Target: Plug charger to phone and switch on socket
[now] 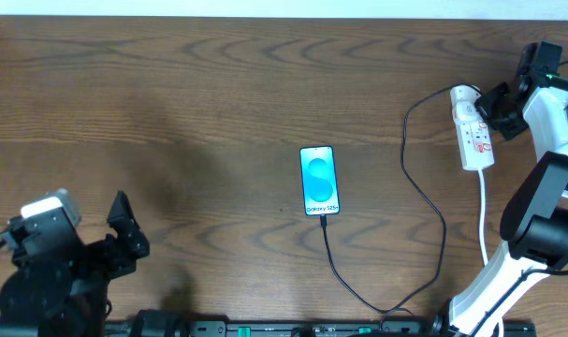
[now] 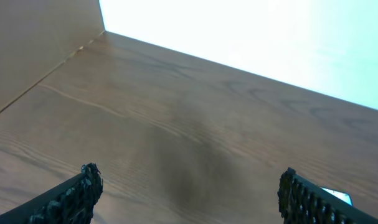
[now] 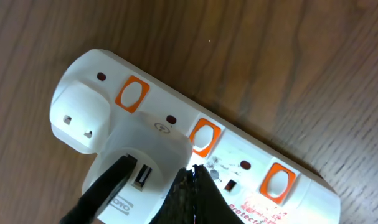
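The phone [image 1: 319,180] lies face up at the table's middle, screen lit blue and white. The charger's black cable [image 1: 424,197] runs from the phone's near end, where its tip [image 1: 322,219] sits against the phone, round to the socket [image 1: 473,129] at the far right. My right gripper [image 1: 494,110] is over the socket. In the right wrist view it is shut [image 3: 193,171], its tip touching the socket [image 3: 83,93] beside the middle orange switch [image 3: 203,137]. The cable [image 3: 104,190] enters a white adapter [image 3: 145,140]. My left gripper [image 1: 124,229] [image 2: 189,183] is open and empty at the near left.
The socket's white cord [image 1: 484,211] trails toward the near edge by the right arm's base [image 1: 508,281]. A wall edge [image 2: 45,68] shows at the left of the left wrist view.
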Controlling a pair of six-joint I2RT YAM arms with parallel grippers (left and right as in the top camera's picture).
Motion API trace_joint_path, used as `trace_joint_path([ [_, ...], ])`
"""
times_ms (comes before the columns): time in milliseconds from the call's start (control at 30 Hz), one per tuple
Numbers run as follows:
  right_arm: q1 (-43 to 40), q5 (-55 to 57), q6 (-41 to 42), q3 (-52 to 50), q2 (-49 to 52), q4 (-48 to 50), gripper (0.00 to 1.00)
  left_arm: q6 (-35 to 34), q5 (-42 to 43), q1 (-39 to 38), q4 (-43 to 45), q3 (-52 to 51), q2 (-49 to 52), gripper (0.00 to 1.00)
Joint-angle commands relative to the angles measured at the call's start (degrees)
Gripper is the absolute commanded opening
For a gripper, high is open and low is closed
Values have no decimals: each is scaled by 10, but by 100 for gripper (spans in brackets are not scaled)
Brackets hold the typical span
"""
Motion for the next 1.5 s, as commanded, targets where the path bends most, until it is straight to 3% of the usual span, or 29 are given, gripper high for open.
trace_joint_path([
  [0, -3, -2, 9, 15, 1, 1, 1, 5, -6, 0, -1, 0, -44, 92],
  [533, -3, 3, -18, 14, 1, -7, 1, 5, -6, 0, -19, 0, -156, 92],
  [867, -3, 19, -30, 13, 1, -15, 1, 3, -6, 0, -211, -1, -174, 92],
  [1133, -3, 21, -44, 10, 1, -15, 9, 3, -6, 0, -207, -2, -176, 92],
  [1233, -2, 21, -59, 10, 1, -15, 2, 3, -6, 0, -207, -2, -178, 92],
  [1467, 3, 21, -63, 10, 1, -22, 1, 3, -6, 0, -207, -2, -219, 92],
])
